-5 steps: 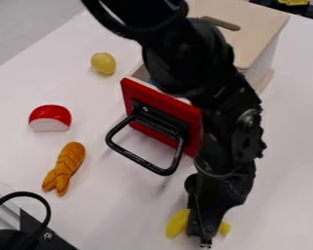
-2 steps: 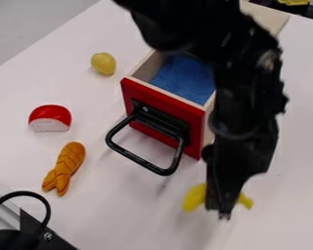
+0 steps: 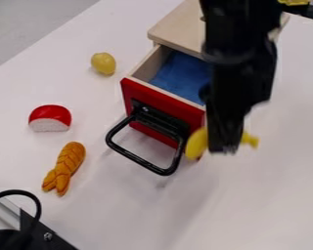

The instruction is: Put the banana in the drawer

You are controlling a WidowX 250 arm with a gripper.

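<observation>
Black claw [image 3: 223,149] grasping yellow banana [image 3: 196,143] by open red-fronted wooden drawer [image 3: 193,118]

The claw is pointing down and gripping the banana across its middle. The fruit is lying crosswise behind the fingertips, its thicker end showing at the view's left of them, its narrow end at the right. It is sitting outside the drawer, its thick end appearing near the lower right corner of the front, beside the black loop handle [image 3: 135,158]. Blue lining [image 3: 185,78] is covering the drawer's floor.
</observation>
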